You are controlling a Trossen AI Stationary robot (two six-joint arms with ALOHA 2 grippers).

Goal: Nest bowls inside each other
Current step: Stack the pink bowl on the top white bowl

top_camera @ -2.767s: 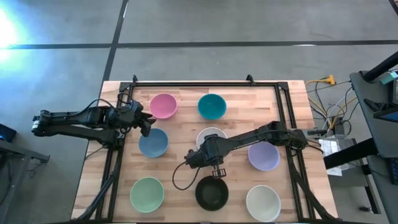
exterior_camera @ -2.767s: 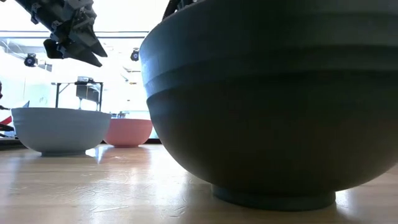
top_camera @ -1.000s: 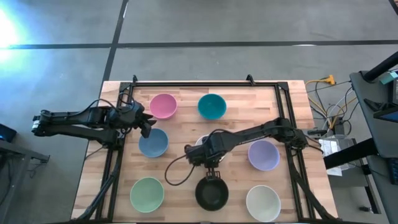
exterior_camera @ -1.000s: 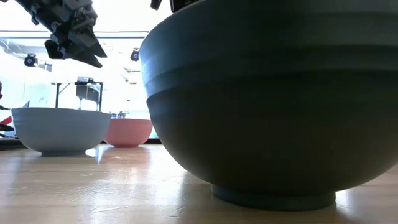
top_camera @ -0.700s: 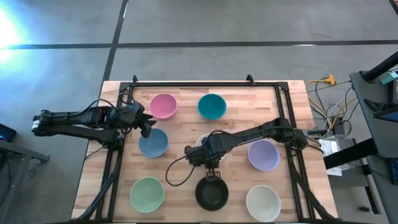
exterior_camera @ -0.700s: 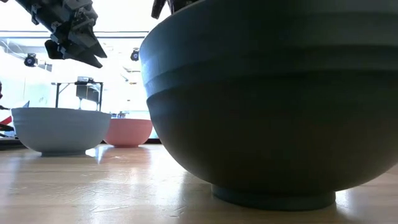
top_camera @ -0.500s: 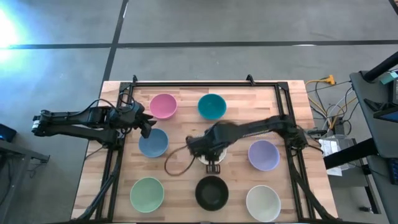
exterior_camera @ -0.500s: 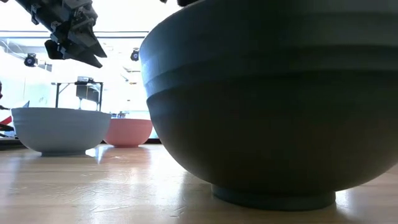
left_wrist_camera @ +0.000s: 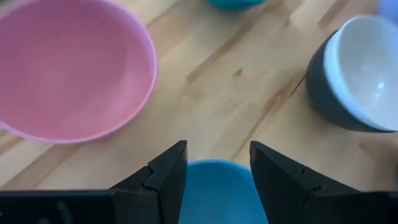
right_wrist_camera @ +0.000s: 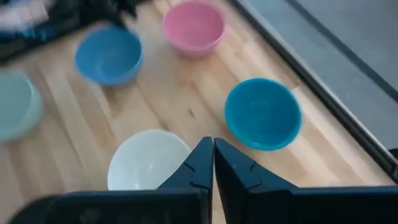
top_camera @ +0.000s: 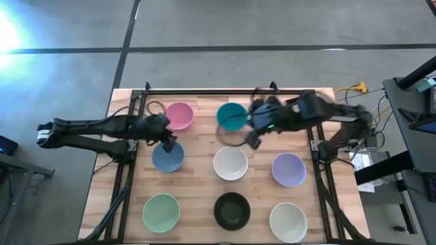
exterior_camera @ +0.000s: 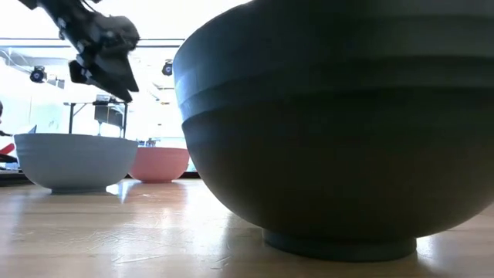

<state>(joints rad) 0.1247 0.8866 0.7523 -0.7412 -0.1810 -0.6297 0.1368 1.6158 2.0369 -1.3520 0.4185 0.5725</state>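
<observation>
Left gripper (top_camera: 165, 141), fingers apart, hovers at the blue bowl (top_camera: 167, 157) left of centre (presumably to grasp); right gripper (top_camera: 253, 138), fingers together, holds nothing beside the teal bowl (top_camera: 231, 116).

The high view looks straight down on the whole table (top_camera: 197, 122). The low view sits at tabletop level, hard against the black bowl (exterior_camera: 332, 131). Each wrist view looks past its own fingers; both share the pink bowl (left_wrist_camera: 68, 68) and the white bowl (right_wrist_camera: 149, 160) beyond them.
</observation>
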